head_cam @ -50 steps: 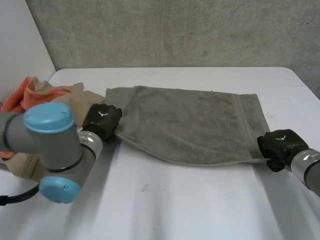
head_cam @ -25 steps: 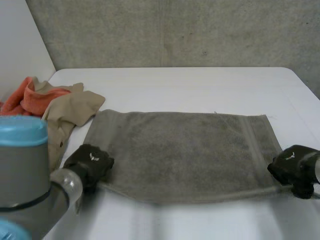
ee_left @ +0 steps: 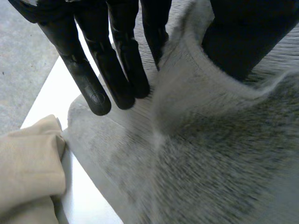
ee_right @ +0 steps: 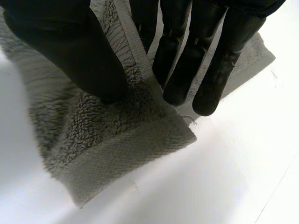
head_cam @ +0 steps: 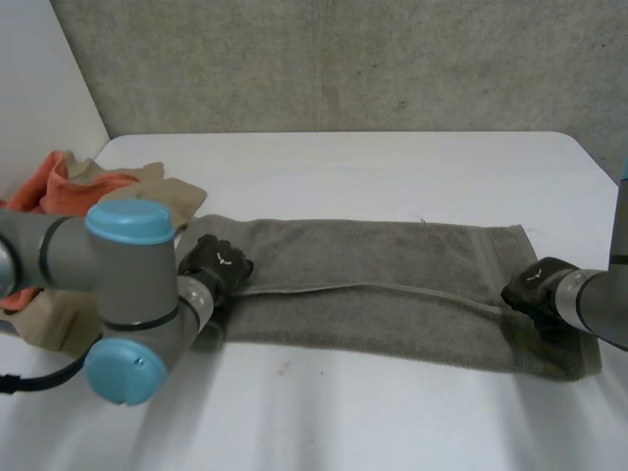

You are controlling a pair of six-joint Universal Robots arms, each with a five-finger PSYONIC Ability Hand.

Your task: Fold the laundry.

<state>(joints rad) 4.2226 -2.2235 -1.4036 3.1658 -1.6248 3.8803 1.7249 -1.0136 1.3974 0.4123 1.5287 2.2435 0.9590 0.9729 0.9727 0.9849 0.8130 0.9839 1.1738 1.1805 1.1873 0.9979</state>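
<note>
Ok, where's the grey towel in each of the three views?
Head view: towel lies folded across the table.
Left wrist view: towel pinched by the left hand, beige cloth beside.
Right wrist view: towel corner pinched by the right hand.
Shared landmark: the table.

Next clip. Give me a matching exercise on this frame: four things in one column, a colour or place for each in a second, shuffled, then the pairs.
1 towel
2 beige cloth
3 orange cloth
4 right hand

A pinching the towel's right end
B grey, held at both ends
C leftmost of all
D beside the towel's left end

Pairs: 1-B, 2-D, 3-C, 4-A
</note>
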